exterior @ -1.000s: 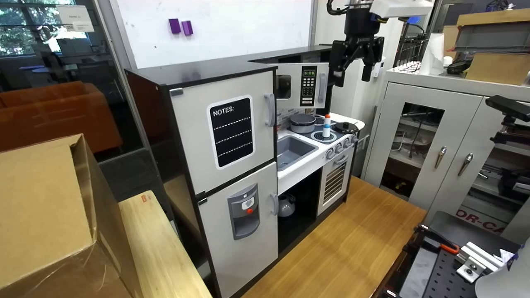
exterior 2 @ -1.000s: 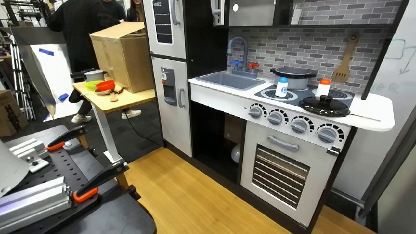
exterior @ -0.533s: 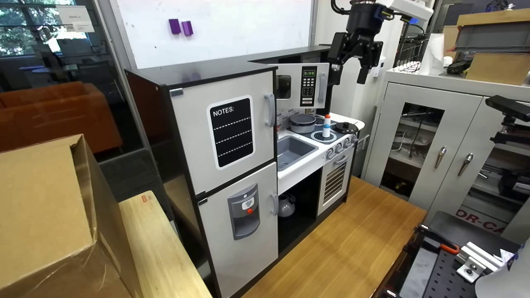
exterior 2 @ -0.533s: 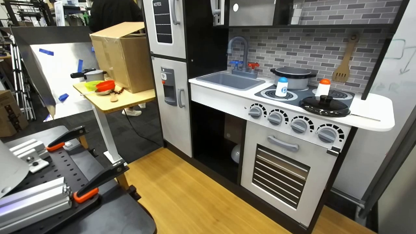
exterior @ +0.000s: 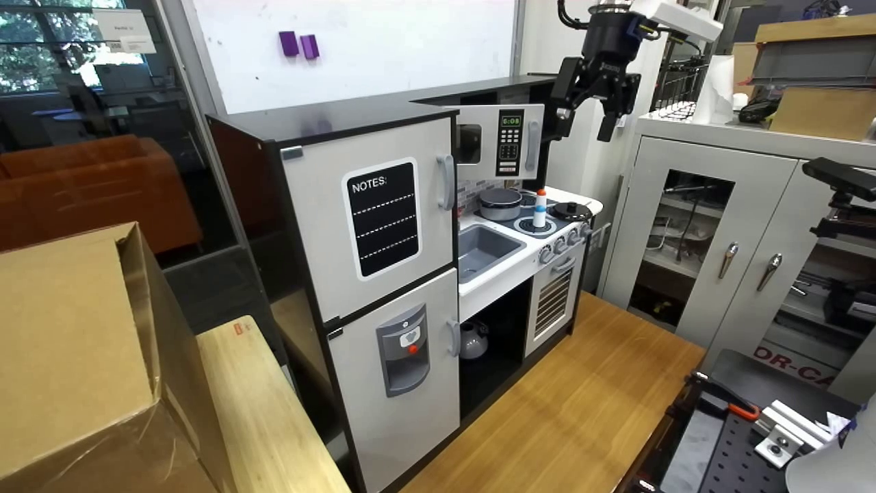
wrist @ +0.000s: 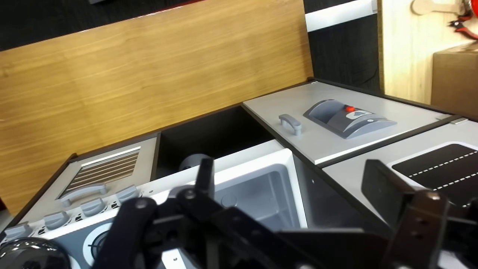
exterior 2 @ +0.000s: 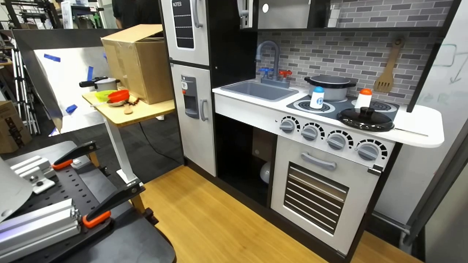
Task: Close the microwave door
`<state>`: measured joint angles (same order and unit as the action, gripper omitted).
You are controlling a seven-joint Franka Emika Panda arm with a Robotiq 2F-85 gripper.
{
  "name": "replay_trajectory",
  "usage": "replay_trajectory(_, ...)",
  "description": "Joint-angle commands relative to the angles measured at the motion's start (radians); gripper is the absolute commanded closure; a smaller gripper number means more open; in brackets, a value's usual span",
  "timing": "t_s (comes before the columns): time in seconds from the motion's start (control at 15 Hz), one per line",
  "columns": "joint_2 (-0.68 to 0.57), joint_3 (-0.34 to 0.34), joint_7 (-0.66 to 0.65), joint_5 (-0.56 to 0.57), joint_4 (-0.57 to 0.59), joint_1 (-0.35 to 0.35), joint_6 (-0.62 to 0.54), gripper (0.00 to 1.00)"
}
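Note:
The microwave door (exterior: 488, 152) stands swung out from its cabinet, its pale front with dark window, keypad and grey handle facing an exterior view. From another angle the same door (exterior 2: 250, 15) is seen nearly edge-on, with the grey microwave interior (exterior 2: 287, 16) uncovered beside it. My gripper (exterior: 584, 132) hangs just right of the door's handle end in that picture; how far apart they are in depth I cannot tell. In the wrist view the gripper (wrist: 293, 179) has its fingers wide apart with nothing between them. I cannot make out the door there for certain.
Below are the sink (exterior: 487, 248), a grey pot (exterior: 499, 205), a shaker (exterior: 540, 211) and a black lid (exterior: 570, 211) on the stove. The tall white fridge doors (exterior: 321, 205) stand left of the microwave. A grey metal cabinet (exterior: 629, 226) rises to the right.
My gripper has tilted slightly and shifted a little to the right beside the door's handle end. The microwave door has not moved. A person in the background has walked behind the cardboard box.

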<state>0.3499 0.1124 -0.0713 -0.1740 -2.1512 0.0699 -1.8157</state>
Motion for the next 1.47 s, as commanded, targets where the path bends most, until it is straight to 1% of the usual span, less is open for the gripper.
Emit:
replay_trajectory(0.0, -0.001, -0.007, 0.002, -0.002, 0.002, 0.008, 0.002, 0.00)
replay_trajectory(0.2, -0.001, -0.007, 0.002, -0.002, 0.002, 0.008, 0.002, 0.00)
replay_trajectory(0.6, 0.005, -0.016, -0.070, -0.028, -0.007, 0.012, -0.196, 0.00)
replay_trajectory(0.8, 0.009, -0.018, -0.094, -0.028, -0.012, 0.009, -0.263, 0.00)
replay_trajectory(0.93, 0.015, -0.017, -0.096, -0.029, -0.017, 0.007, -0.269, 0.00)
replay_trajectory(1.0, 0.001, -0.016, -0.085, -0.011, 0.002, 0.008, -0.238, 0.00)
replay_trajectory(1.4, 0.001, -0.016, -0.086, -0.011, 0.002, 0.008, -0.237, 0.00)
